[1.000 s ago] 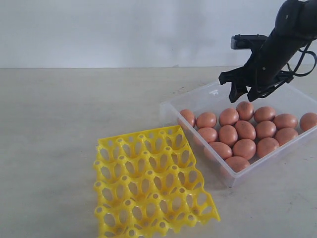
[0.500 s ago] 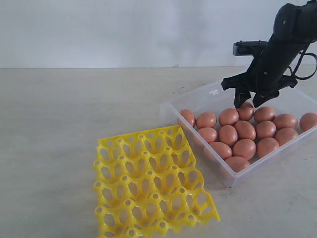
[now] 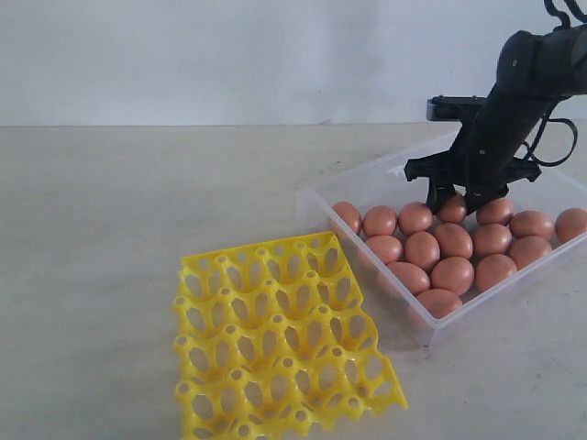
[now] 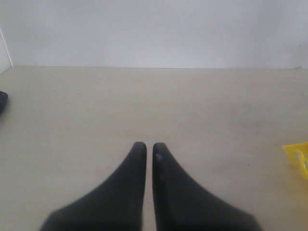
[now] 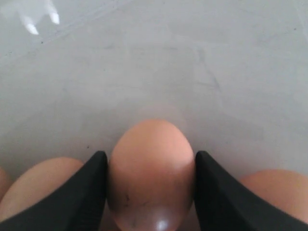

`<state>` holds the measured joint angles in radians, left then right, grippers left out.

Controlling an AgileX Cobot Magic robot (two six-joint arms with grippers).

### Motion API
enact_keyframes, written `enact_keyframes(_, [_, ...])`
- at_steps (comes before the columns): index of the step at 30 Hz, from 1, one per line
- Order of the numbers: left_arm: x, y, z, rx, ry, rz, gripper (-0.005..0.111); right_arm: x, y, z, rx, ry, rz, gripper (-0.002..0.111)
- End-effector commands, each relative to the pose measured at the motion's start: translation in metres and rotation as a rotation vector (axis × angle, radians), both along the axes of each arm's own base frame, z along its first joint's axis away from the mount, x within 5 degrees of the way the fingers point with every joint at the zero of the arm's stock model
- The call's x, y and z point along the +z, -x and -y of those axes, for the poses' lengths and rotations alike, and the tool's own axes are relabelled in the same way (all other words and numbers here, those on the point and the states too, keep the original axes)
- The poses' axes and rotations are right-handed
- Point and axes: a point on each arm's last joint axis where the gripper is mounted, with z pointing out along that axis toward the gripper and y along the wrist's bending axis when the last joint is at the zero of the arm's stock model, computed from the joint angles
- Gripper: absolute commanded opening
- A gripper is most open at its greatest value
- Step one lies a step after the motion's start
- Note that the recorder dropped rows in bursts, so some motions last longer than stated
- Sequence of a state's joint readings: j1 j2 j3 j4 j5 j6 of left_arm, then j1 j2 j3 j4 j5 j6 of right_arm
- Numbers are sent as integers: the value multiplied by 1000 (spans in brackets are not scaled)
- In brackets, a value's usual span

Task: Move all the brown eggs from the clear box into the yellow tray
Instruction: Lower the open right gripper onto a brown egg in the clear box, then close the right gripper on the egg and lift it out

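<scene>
Several brown eggs point(image 3: 454, 240) lie packed in the clear box point(image 3: 310, 197) at the right. My right gripper point(image 3: 456, 203) is lowered into the box at the back row, open, its fingers straddling one egg point(image 5: 151, 168). In the right wrist view the two black fingertips point(image 5: 98, 161) stand close against that egg's sides, and it rests on the box floor between neighbouring eggs. The yellow tray point(image 3: 275, 339) lies with all its cups bare in front of the box, to its left. My left gripper point(image 4: 146, 147) is shut over bare table, with a tray corner point(image 4: 299, 156) at the view's edge.
The box's low front wall point(image 3: 394, 302) stands between the eggs and the tray. A small tab point(image 3: 396, 170) shows on the back wall of the box. A dark object point(image 4: 2, 102) peeks in at the edge of the left wrist view.
The right gripper has come down from above the box into the back row of eggs, its jaws now on either side of one egg. Jaw spread looks unchanged.
</scene>
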<state>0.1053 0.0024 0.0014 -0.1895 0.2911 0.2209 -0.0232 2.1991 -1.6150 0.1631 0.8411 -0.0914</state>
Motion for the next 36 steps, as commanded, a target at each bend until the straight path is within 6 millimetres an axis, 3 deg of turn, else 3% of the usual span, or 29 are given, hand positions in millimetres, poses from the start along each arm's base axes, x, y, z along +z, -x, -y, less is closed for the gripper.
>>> enact_keyframes(1, [1, 0, 0, 3, -3, 11, 4, -3, -1, 3, 2, 12, 4, 34])
enact_keyframes(5, [1, 0, 0, 3, -3, 11, 4, -3, 0, 3, 10, 13, -7, 3])
enact_keyframes(8, [1, 0, 0, 3, -3, 11, 4, 5, 1, 3, 32, 20, 6, 0])
enact_keyframes(11, [1, 0, 0, 3, -3, 11, 4, 26, 0, 4, 36, 28, 80, 0])
enact_keyframes(16, [1, 0, 0, 3, -3, 11, 4, 92, 2, 1, 25, 24, 317, 0])
enact_keyframes(19, [1, 0, 0, 3, -3, 11, 4, 138, 9, -15, 88, -9, 493, 0])
enact_keyframes(20, [1, 0, 0, 3, -3, 11, 4, 164, 15, -37, 175, -56, 625, 0])
enact_keyframes(21, [1, 0, 0, 3, -3, 11, 4, 172, 18, -47, 225, -69, 692, 0])
enact_keyframes(22, [1, 0, 0, 3, -3, 11, 4, 184, 28, -77, 308, -129, 845, 0])
enact_keyframes(23, [1, 0, 0, 3, -3, 11, 4, 186, 34, -94, 350, -149, 900, 0])
enact_keyframes(24, [1, 0, 0, 3, -3, 11, 4, 181, 47, -126, 430, -159, 1005, 0])
enact_keyframes(25, [1, 0, 0, 3, -3, 11, 4, 177, 53, -139, 438, -189, 1029, 0])
enact_keyframes(27, [1, 0, 0, 3, -3, 11, 4, 143, 82, -190, 783, -207, 1057, 0])
enact_keyframes(29, [1, 0, 0, 3, -3, 11, 4, 114, 101, -218, 896, -327, 973, 0])
enact_keyframes(32, [1, 0, 0, 3, -3, 11, 4, 95, 109, -233, 889, -388, 887, 0])
enact_keyframes(36, [1, 0, 0, 3, -3, 11, 4, 93, 105, -229, 797, -364, 853, 0])
